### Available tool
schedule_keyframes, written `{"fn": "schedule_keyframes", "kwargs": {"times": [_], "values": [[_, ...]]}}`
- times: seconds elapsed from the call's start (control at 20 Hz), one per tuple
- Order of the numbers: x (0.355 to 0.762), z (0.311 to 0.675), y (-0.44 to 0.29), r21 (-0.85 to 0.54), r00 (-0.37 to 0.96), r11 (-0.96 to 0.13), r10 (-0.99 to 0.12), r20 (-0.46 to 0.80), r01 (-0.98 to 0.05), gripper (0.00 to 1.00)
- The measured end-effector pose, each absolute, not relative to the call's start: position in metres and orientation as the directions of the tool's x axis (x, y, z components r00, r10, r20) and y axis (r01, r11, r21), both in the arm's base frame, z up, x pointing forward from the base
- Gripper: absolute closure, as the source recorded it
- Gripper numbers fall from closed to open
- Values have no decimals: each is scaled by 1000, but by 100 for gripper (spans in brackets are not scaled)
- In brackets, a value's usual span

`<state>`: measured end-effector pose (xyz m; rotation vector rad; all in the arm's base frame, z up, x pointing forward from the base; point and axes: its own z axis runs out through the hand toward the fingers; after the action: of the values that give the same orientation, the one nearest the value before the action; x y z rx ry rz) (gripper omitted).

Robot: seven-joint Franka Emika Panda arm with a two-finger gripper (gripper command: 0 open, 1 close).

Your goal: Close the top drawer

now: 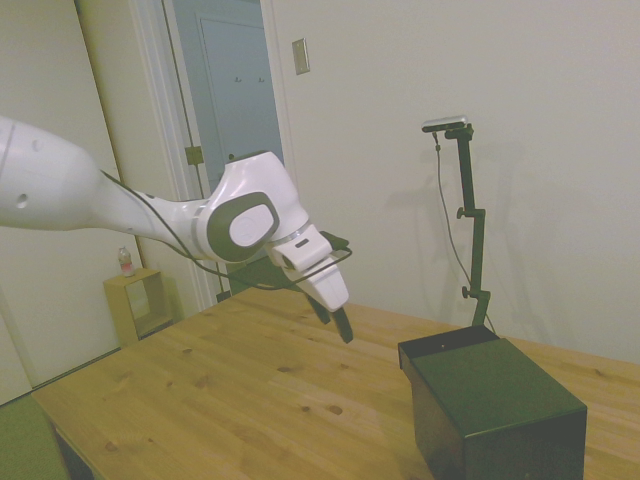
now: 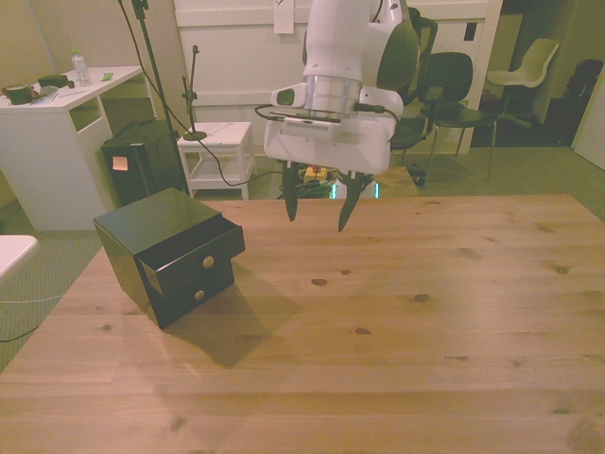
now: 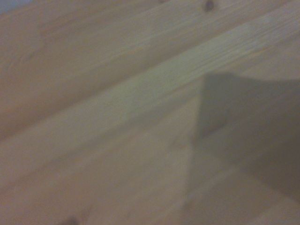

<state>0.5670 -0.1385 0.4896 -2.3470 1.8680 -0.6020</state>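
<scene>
Nothing lies on the bare wooden counter (image 2: 425,331) between the open-fingered white tool (image 2: 316,210), hanging in the air, and the shallow matte black top drawer (image 2: 194,251), pulled out of its small black cube-shaped cabinet (image 2: 156,227) at the front view's left.
</scene>
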Motion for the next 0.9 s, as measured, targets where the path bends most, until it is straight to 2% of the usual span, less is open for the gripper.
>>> {"fn": "schedule_keyframes", "kwargs": {"times": [0.15, 0.4, 0.7, 0.75, 0.9], "values": [[595, 480, -159, -330, 94, -174, -965, 246, -928, 0], [633, 478, -170, -354, 56, -149, -963, 262, -923, 0], [643, 491, -187, -362, -20, -67, -972, 233, -930, 0], [641, 491, -191, -353, -32, -49, -975, 220, -934, 100], [635, 492, -202, -328, -62, -1, -981, 182, -945, 100]]}}
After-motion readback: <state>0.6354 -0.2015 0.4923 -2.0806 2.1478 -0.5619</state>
